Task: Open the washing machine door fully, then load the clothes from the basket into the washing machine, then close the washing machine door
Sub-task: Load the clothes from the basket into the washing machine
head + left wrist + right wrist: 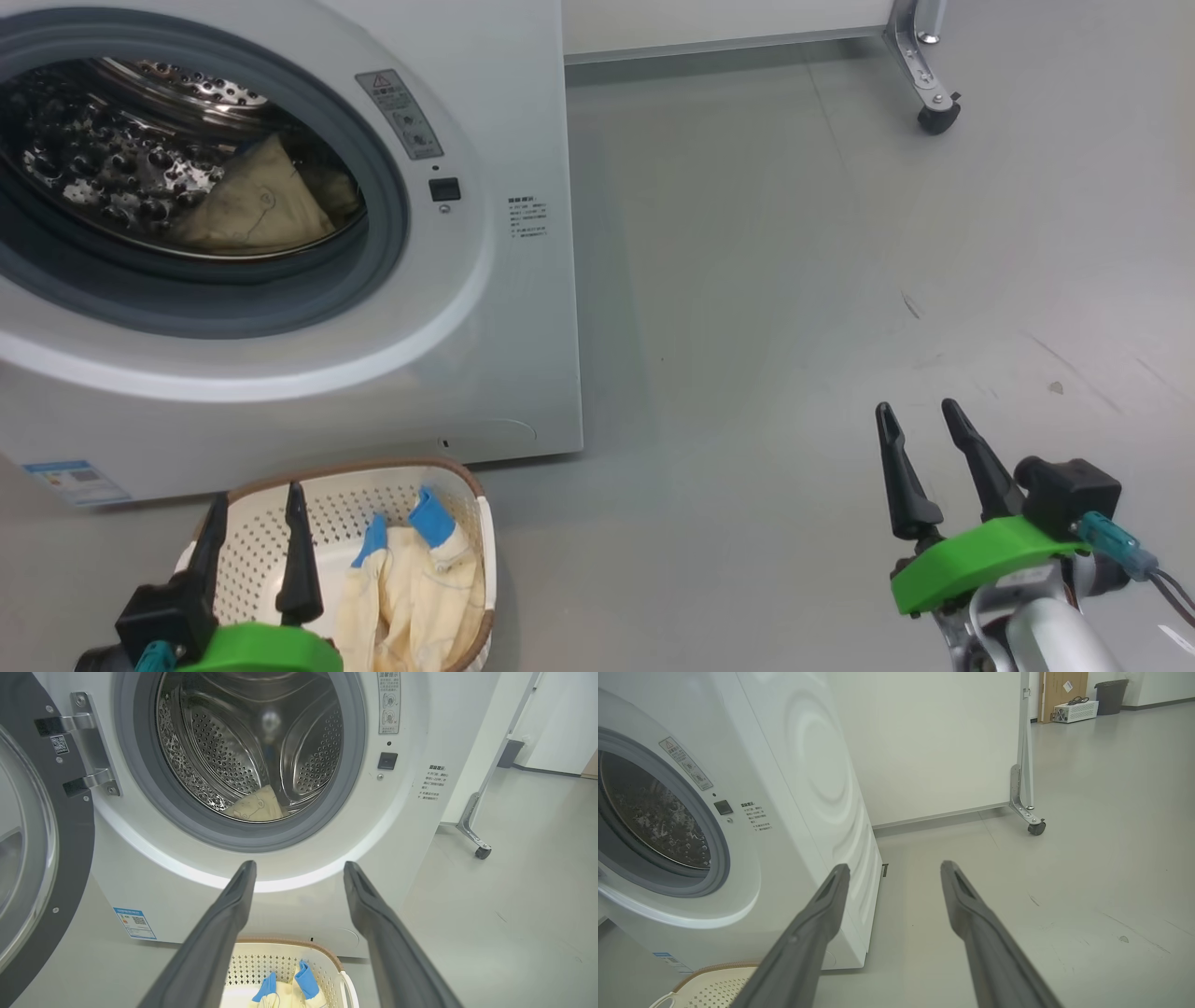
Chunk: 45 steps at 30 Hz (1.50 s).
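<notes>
The washing machine [523, 355] has its door [70, 858] swung open at the left, and one cream garment [257, 201] lies low in the drum [219, 751]. The remaining clothes [411, 579] fill the right half of the basket [373, 464], near on the floor [794, 280] just before the machine. They run lengthwise near to far, with the blue cuffs at the far end. The left gripper [259, 493], fingers apart and empty, hangs over the basket's left half. The cloth lies just right of it and, seemingly, below. The right gripper [916, 406], also spread and empty, is well apart to the right, so the left arm is nearer.
</notes>
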{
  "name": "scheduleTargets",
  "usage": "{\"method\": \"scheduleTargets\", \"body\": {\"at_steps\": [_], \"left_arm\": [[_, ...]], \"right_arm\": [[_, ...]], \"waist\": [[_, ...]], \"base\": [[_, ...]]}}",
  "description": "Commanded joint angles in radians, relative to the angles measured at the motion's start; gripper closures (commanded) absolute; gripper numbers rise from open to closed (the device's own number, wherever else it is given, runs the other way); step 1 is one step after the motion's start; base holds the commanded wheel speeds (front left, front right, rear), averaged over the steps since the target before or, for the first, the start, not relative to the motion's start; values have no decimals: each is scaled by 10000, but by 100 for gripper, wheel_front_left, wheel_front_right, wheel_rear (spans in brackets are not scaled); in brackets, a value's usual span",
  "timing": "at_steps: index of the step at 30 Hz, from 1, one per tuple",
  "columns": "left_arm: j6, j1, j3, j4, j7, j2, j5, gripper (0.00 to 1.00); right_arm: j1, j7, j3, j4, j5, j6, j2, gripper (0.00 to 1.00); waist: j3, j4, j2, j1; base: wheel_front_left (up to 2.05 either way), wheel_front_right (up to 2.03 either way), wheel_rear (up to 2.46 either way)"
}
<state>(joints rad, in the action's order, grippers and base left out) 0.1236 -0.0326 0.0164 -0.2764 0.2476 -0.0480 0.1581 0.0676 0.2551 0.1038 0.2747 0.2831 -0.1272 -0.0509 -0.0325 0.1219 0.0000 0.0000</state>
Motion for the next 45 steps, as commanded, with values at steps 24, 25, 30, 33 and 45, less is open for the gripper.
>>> {"method": "scheduleTargets", "body": {"at_steps": [24,25,30,33,45], "left_arm": [[62,-2552,214,-1473,141,-263,-146,0],[63,-2738,165,-1595,141,-319,-164,0],[68,-3643,-120,-2460,141,-684,-164,0],[69,-4114,-272,-3045,141,-912,-151,0],[70,-6038,-1414,-6315,-66,-1734,595,0]], "right_arm": [[1339,67,50,-609,-124,-35,0,0],[1411,67,42,-654,-124,-35,0,0],[1716,67,53,-828,-114,-35,2,0],[1863,67,54,-913,-72,-35,3,0],[2255,67,390,-1091,205,-35,5,0]], "waist": [[-3519,378,0,0],[-3719,400,0,0],[-4767,615,0,0],[-5252,762,0,0],[-6747,1308,0,0]], "base": [[0,0,0],[0,0,0],[0,0,0],[0,0,0],[0,0,0]]}}
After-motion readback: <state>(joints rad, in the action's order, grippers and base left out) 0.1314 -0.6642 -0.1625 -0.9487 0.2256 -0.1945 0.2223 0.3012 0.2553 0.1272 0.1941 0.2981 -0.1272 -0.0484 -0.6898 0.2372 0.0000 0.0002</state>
